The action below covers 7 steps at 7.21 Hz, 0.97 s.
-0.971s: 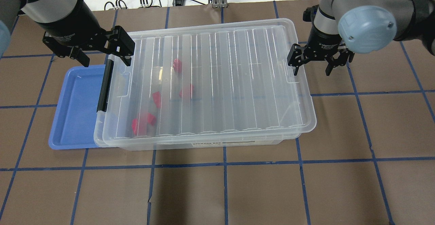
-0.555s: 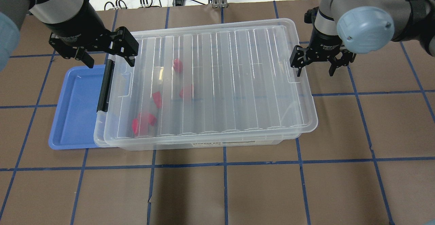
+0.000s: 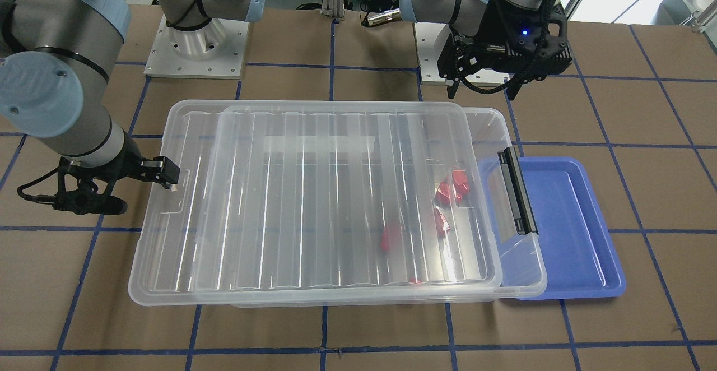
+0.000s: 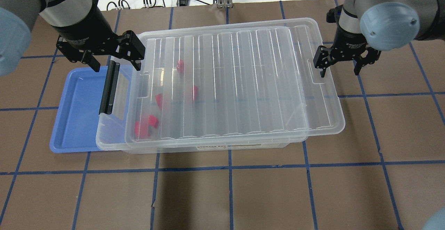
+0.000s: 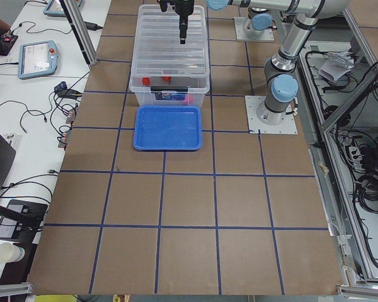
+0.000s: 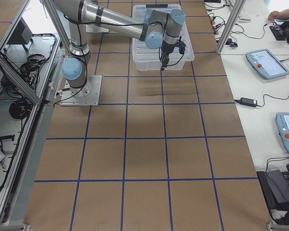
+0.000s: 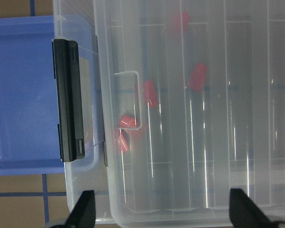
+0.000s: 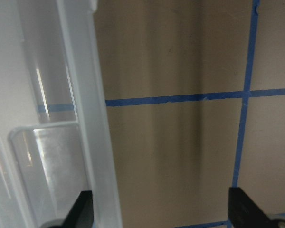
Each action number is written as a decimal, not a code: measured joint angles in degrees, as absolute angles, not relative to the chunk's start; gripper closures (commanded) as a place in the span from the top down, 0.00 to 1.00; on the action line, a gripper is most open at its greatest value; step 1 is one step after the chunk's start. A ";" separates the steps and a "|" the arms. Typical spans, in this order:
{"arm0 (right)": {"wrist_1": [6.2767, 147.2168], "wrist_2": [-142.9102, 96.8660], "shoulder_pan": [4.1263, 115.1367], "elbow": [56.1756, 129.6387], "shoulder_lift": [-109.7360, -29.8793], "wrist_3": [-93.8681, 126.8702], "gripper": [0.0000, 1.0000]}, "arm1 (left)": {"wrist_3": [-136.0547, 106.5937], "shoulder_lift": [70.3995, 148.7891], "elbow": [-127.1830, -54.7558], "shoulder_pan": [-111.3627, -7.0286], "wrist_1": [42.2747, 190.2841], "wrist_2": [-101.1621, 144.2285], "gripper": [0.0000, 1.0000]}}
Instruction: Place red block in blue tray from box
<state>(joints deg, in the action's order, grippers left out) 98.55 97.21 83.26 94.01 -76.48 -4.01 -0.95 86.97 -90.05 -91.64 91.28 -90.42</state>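
L gripper (image 4: 115, 64): jaws wide, empty, hovering over latch (image 4: 108, 87) end of box (image 4: 112, 146). R gripper (image 4: 340, 71): also wide, one finger at far edge of lid (image 4: 243, 84). Red block (image 4: 152, 121) lies below and inboard of L claw, under lid, among other red pcs. Blue tray (image 4: 74, 118) just outboard. Block prob. light, rigid, slick, so pinch the flat sides, not the stud. Lid covers it; you can't reach yet.

We note a clear box (image 4: 107, 136) with ribbed translucent lid (image 4: 243, 84) and black latch (image 4: 108, 87), red blocks (image 4: 149, 121), blue tray (image 4: 78, 112), and brown counter (image 4: 264, 198) gridded in blue.
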 measured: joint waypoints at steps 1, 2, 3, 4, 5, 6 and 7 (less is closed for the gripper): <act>98.52 98.68 81.61 93.86 -76.51 -6.42 1.00 | -0.89 86.97 -90.24 -91.76 91.28 -90.46 1.00; 98.60 99.92 80.28 93.74 -76.53 -8.76 1.00 | -0.86 87.00 -90.37 -91.93 91.22 -90.41 1.00; 98.74 100.70 79.04 93.61 -76.58 -11.13 1.00 | -1.18 87.44 -90.58 -92.01 91.06 -90.18 1.00; 98.86 101.36 77.85 93.49 -76.61 -13.51 1.00 | -3.00 88.66 -91.01 -92.05 90.13 -89.69 1.00; 99.04 101.92 76.61 93.40 -76.62 -15.91 1.00 | -5.77 90.64 -91.95 -92.08 87.56 -89.25 1.00; 99.24 102.45 75.44 93.28 -76.61 -18.21 1.00 | -7.41 92.86 -93.36 -92.23 83.75 -89.10 1.00; 99.42 103.12 74.45 93.07 -76.55 -20.34 1.00 | -7.86 94.82 -94.87 -92.42 79.57 -89.23 1.00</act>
